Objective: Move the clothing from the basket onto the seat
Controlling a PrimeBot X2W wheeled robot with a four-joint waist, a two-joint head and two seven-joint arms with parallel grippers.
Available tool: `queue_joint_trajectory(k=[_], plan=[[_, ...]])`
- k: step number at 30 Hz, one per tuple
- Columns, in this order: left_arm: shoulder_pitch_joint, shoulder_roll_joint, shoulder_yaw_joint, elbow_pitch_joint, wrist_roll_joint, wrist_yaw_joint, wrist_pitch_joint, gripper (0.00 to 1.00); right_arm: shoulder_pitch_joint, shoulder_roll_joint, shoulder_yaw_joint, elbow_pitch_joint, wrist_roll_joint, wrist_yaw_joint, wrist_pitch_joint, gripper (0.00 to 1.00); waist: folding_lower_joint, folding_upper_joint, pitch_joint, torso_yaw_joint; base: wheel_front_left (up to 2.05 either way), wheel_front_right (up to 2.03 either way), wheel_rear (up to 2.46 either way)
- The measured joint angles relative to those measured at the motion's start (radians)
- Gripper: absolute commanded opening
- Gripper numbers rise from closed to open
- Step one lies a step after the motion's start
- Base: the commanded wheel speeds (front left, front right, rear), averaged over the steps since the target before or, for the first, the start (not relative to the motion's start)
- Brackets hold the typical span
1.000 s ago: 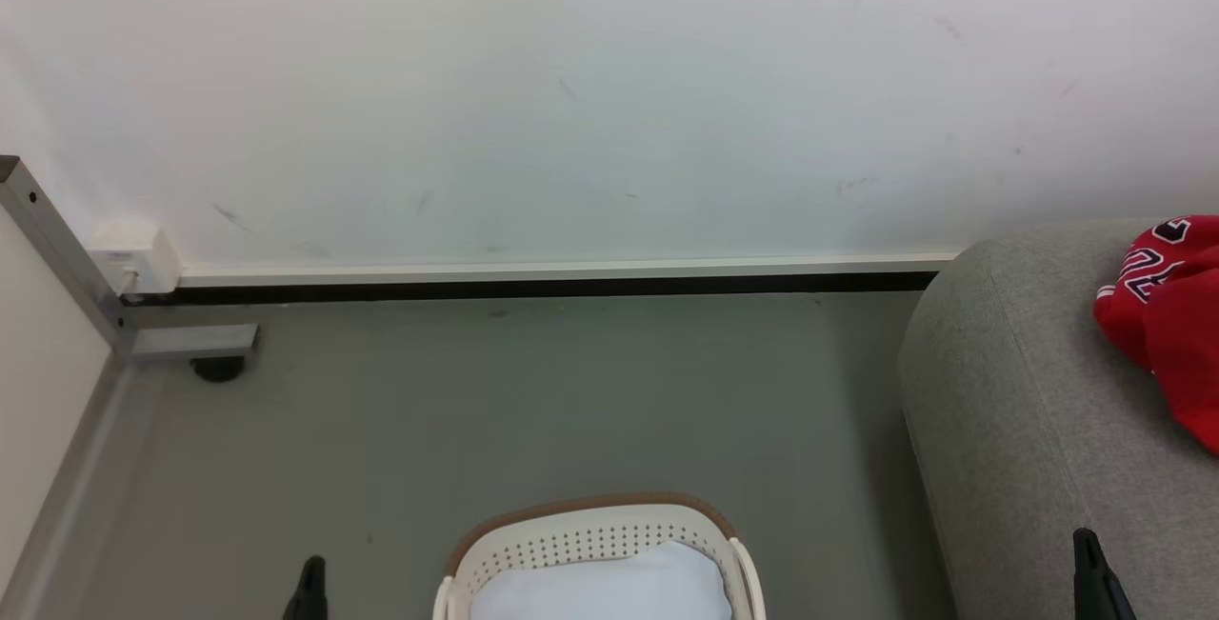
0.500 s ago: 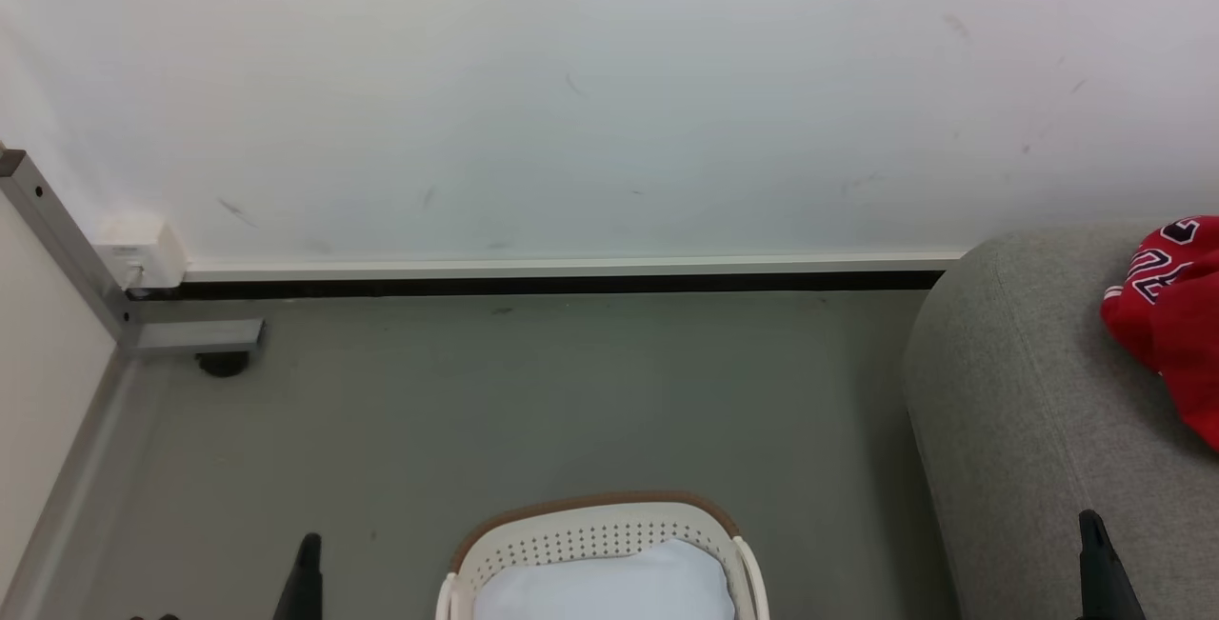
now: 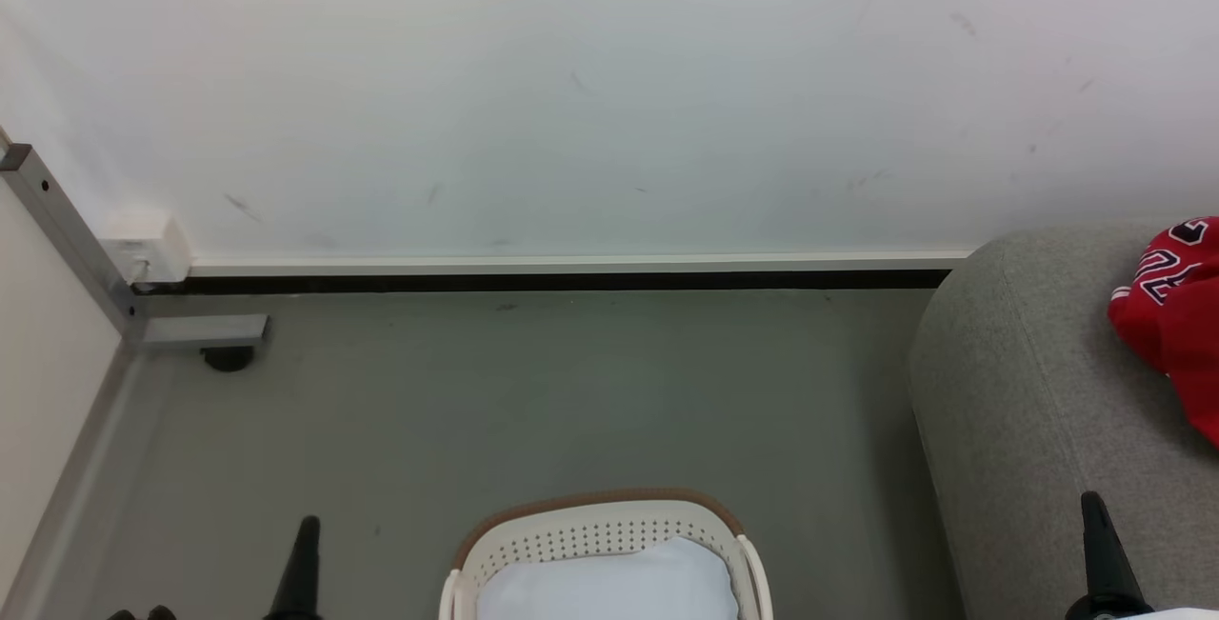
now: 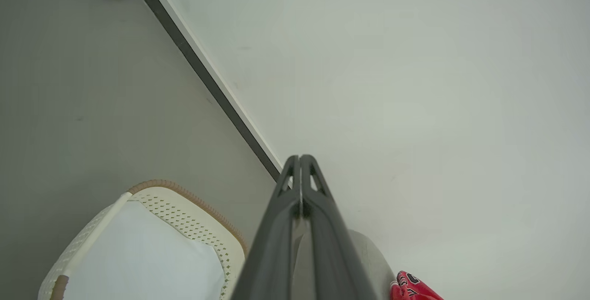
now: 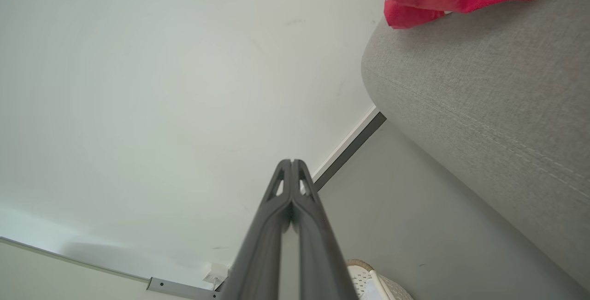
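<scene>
jersey already on the sofa, both hands empty

the red jersey (image 3: 1176, 315) lies bunched on the grey sofa (image 3: 1029, 410) at the right, well apart from the basket (image 3: 590, 502). the basket sits on the floor (image 3: 533, 391) straight in front of the robot. what shows inside it is a pale blue-white cloth (image 3: 609, 582), not the jersey. judged from that, the move looks not yet done. the cloth is still to go onto the sofa; whether red clothing lies under it, the pictures cannot settle.

the left hand (image 3: 307, 530) points up at the lower left, beside the basket. the right hand (image 3: 1093, 506) points up at the lower right, in front of the sofa. both are closed tight, fingers pressed together, and hold nothing.

the head view gives the layout: basket, sofa and jersey, with the wall (image 3: 571, 77) behind. the left wrist view shows more of the basket's inside, with the cloth filling it and a sliver of the jersey at the bottom edge. the right wrist view looks at the sofa's side and stitched seam from low down, with the jersey's folds at the sofa's top edge.
</scene>
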Motion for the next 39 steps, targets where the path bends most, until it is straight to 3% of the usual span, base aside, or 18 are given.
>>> queue_joint_trajectory(k=[39], plan=[[-0.071, 0.0, 0.03, 0.0, -0.353, -0.016, 0.089, 0.0, -0.065, -0.005, -0.014, 0.006, 0.367, 0.0, 0.093, 0.0, 0.0, 0.0, 0.011, 0.02, 0.0, 0.0, 0.0]])
